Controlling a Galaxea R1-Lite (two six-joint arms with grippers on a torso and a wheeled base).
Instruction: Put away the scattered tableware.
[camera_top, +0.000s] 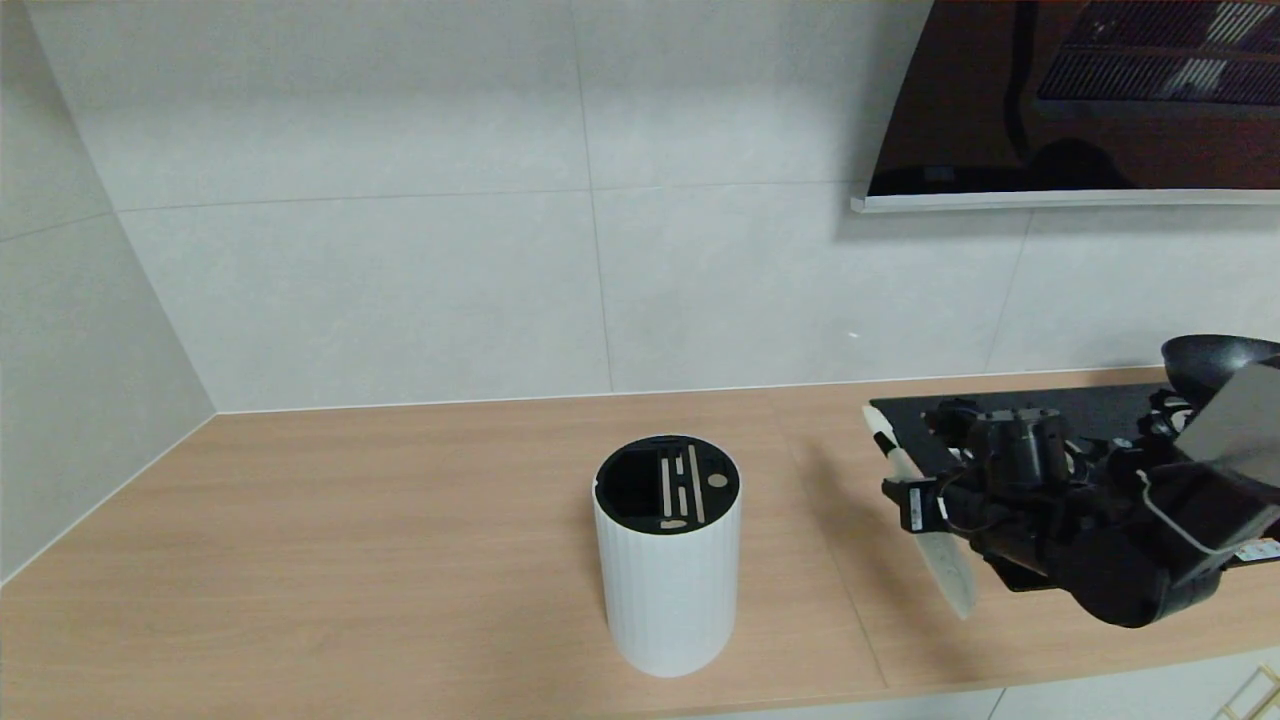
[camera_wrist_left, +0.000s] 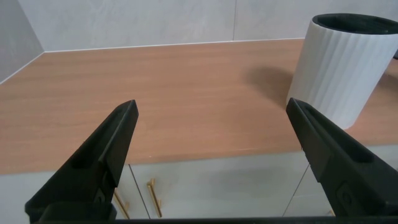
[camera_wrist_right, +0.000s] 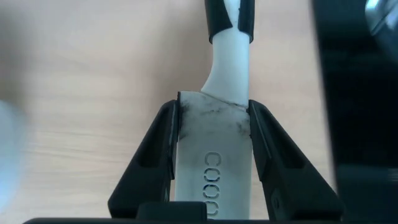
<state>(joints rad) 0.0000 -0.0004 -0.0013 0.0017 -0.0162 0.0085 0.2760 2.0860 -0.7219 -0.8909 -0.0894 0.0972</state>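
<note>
Wood-grain countertop (camera_top: 400, 520) runs into a corner of pale grey wall tiles (camera_top: 400, 230). A dark range hood (camera_top: 1050, 100) hangs above a black cooktop (camera_top: 1100, 405) on my right. The white ribbed holder (camera_top: 668, 560) stands upright mid-counter. My right gripper (camera_wrist_right: 213, 115) is clamped across the blade of the white knife (camera_top: 893, 455), just beside the cooktop's left edge and well apart from the holder. My left gripper (camera_wrist_left: 211, 106) hangs spread wide at the counter's front edge, above pale cabinet fronts (camera_wrist_left: 205, 186).

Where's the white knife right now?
In the head view the white knife is on the robot's right, over the wooden counter beside the black cooktop, its blade between the fingers of the right gripper.
</note>
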